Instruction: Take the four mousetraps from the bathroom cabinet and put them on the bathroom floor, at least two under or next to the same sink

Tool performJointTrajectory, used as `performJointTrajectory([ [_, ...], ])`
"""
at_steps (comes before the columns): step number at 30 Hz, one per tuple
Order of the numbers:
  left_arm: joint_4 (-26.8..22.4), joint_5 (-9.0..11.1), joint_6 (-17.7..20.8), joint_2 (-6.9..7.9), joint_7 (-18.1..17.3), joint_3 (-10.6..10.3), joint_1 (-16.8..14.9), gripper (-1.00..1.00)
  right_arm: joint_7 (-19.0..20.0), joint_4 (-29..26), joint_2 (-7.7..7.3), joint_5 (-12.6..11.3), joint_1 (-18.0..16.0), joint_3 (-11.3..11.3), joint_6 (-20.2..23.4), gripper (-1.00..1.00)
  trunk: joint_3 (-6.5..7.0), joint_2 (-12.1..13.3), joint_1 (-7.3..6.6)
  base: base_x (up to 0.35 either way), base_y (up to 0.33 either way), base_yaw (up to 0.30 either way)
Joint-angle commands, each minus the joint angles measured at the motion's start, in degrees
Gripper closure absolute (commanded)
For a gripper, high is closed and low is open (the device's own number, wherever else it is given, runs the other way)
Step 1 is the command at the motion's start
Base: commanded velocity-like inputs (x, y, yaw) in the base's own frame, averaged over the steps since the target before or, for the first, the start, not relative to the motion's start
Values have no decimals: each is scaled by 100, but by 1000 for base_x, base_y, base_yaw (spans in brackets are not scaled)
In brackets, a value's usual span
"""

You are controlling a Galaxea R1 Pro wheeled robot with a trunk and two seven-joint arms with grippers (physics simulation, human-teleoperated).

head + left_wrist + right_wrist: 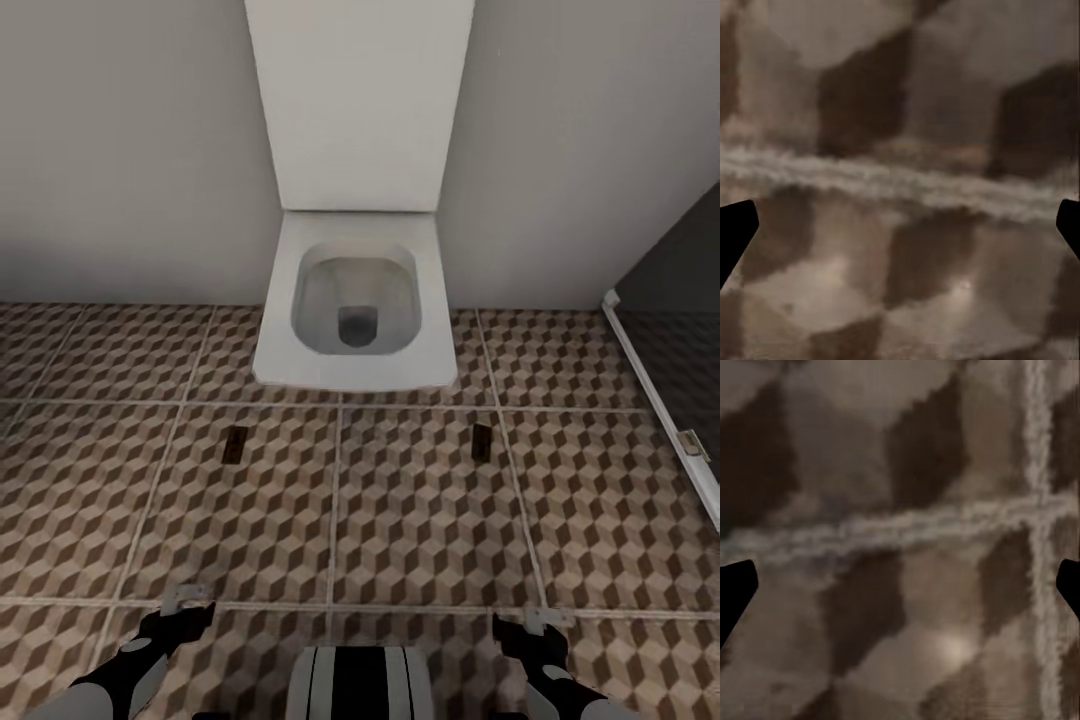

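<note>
Facing toilet (pixel 352 300); two small dark floor (pixel 420 520) marks (pixel 236 444), too blurry to ID.

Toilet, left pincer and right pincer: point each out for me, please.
Toilet (pixel 352 372), head view, front rim of the bowl.
Left pincer (pixel 187 603), head view, at its fingertips, above the floor tiles.
Right pincer (pixel 532 622), head view, at its fingertips.

A white toilet (pixel 355 300) with its lid raised stands against a plain pale grey wall (pixel 120 150) at upper centre. Cube-patterned brown and beige floor tiles (pixel 420 510) with pale grout fill the lower half. A dark panel with a white frame (pixel 655 390) runs along the right edge.
</note>
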Motion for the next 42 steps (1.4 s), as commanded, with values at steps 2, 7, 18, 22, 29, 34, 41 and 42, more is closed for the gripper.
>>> performJointTrajectory([
  [2,7,-17,-24,-1,-14,36,-3,-100,17,5,3,-17,-2,-30,-28,-100,-3,-1,-5,-344,0,0],
  [7,7,-17,-27,-1,-17,38,-3,-100,18,5,5,-11,-2,-30,-28,-100,-3,-1,-5,-344,0,0],
  [18,7,-31,-40,-1,-24,31,-3,-100,22,5,23,-1,-2,-19,-21,-100,-3,-1,-5,-285,0,0],
  [22,7,-48,-44,-6,-22,30,-3,-100,22,5,24,4,-2,-15,-20,-100,-3,-1,-5,-84,0,0],
  [29,7,-54,-50,-91,28,30,-3,-100,22,0,14,10,-2,-13,-20,-100,-3,-1,-5,-25,0,0],
  [34,7,-37,-44,-198,44,29,-3,-100,22,-2,12,15,-2,-11,-20,-100,-3,-1,-5,-5,0,0],
  [41,4,-37,-31,-374,30,29,-3,-100,20,-3,18,16,-2,-5,-9,-100,-3,-1,-5,-1,0,0],
  [42,3,-43,-31,-389,27,29,-3,-100,19,-3,19,15,-2,-5,-7,-100,-3,-1,-5,0,0,0],
])
